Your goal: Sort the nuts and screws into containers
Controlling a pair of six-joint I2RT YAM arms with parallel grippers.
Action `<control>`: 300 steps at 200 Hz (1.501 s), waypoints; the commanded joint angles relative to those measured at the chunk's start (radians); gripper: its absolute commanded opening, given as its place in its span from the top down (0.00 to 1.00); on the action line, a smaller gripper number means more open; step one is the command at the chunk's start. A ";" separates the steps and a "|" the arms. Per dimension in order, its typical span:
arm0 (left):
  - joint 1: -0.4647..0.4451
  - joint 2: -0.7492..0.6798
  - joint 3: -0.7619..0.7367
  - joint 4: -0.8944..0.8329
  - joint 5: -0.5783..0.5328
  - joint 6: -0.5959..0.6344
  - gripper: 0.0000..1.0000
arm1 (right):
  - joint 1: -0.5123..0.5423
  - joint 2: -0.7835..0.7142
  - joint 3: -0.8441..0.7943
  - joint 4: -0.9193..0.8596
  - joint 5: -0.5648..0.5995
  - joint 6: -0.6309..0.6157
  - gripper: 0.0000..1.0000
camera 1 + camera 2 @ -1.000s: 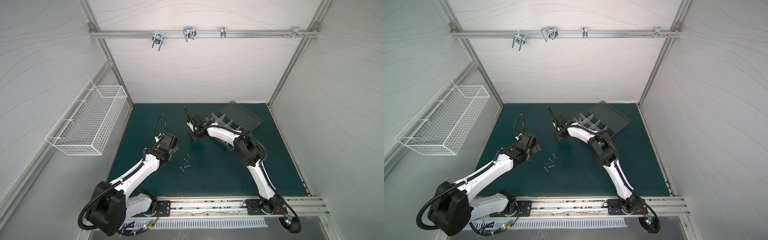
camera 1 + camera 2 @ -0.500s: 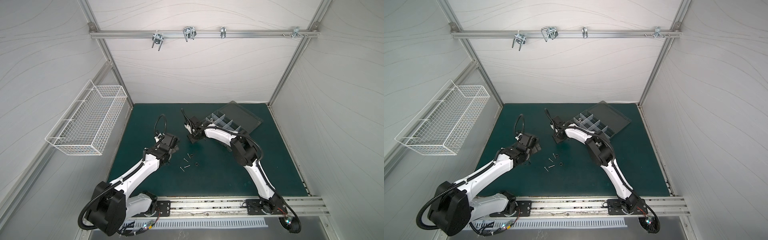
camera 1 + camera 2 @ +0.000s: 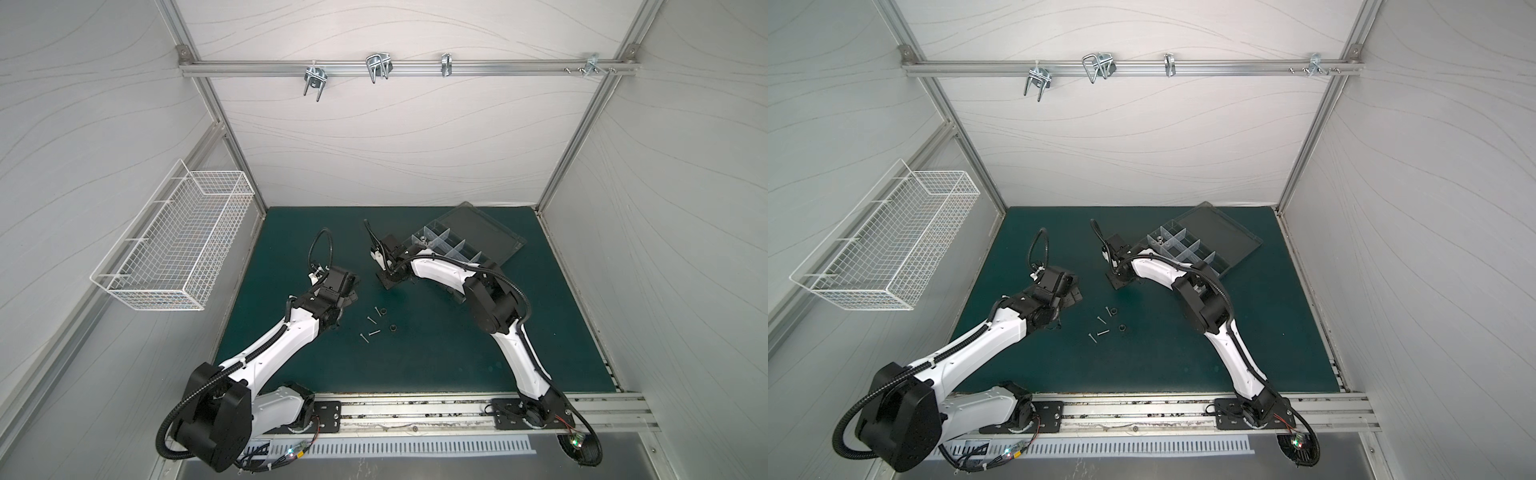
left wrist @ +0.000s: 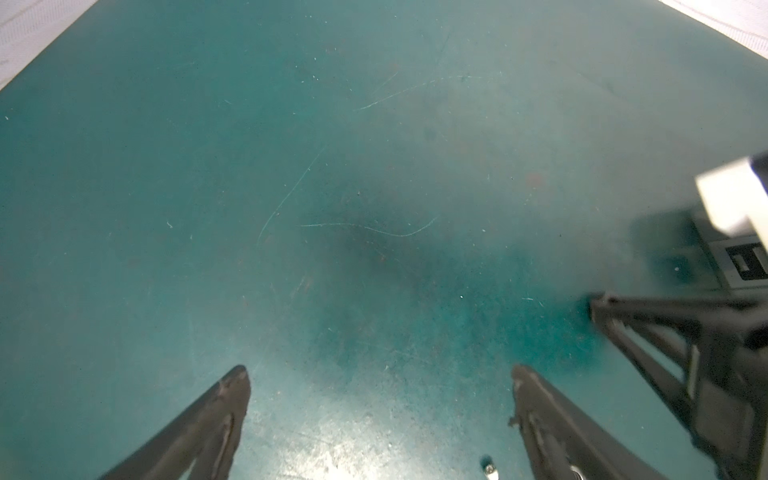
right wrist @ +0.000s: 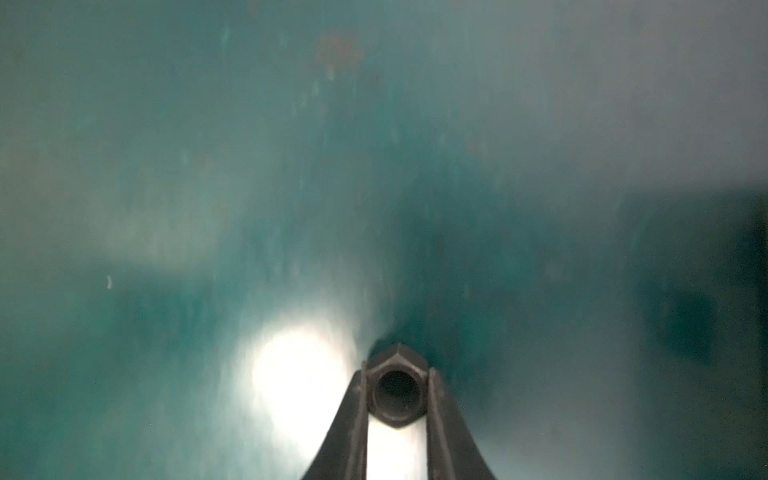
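My right claw pinches a black nut just left of the organizer box; my left claw gapes empty. Several pieces are boxed; several screws and nuts lie loose on the mat.

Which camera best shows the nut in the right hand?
Right wrist view: the dark hex nut sits between the right hand's fingers, hole visible. Both top views hide it under that hand; left wrist view misses it.
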 commanded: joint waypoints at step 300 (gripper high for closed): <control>0.003 0.019 0.031 0.008 0.001 -0.008 0.01 | -0.501 -0.564 -0.557 -0.069 0.105 0.178 0.59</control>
